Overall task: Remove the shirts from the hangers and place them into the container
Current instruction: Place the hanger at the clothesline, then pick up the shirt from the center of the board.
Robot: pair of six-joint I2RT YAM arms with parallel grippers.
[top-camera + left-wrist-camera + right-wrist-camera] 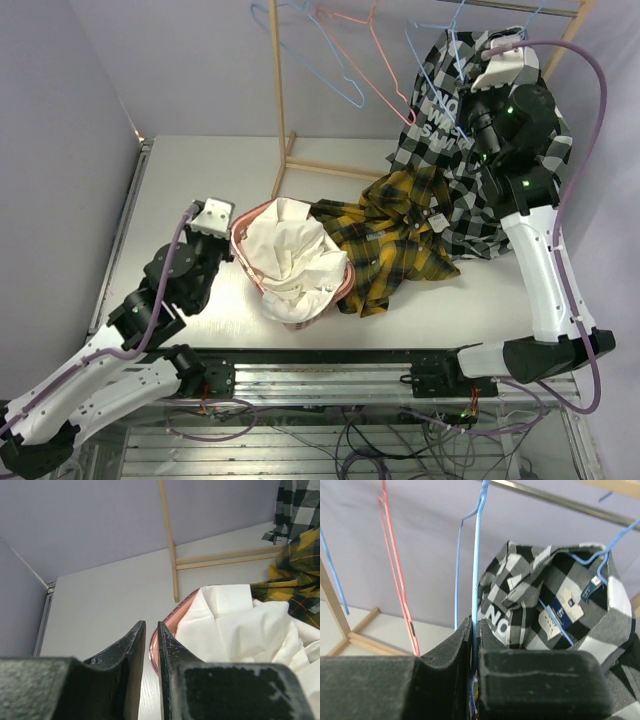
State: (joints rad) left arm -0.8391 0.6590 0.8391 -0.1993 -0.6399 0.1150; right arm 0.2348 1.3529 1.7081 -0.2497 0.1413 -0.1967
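Plainly, the coming move turns on the far right end of the rack. The black-and-white checked button shirt with printed lettering (445, 105) is the only shirt seen on the rack. It hangs below the top rail (555, 499), with its tail trailing down onto the tabletop (200, 170).

The right gripper (474, 625) is up beside it, clenched on a thin light blue wire hanger (477, 555). That wire runs almost straight up from the jaws to the rail. In the right wrist view the shirt's collar lies just to the right of the wire and a little above the jaws. A second light blue wire (600, 562) is threaded through the collar; whether both wires belong to one hanger I cannot tell.

The salmon-pink lattice-sided plastic basket (176, 611) sits well apart, down and to the left of the hanging shirt. It already holds the plain white shirt (285, 250), and the yellow-and-black plaid shirt (395, 245) lies beside its right rim on the tabletop.

The right arm is much the nearer to the checked shirt. My judgement is that the shirt must come off the hanger, then travel leftward and toward the arms' bases.

The left gripper (150, 625) sits just beside the basket's left rim, its jaws drawn to a narrow slit. The pink rim shows in that slit, but whether it is pinched I cannot tell.
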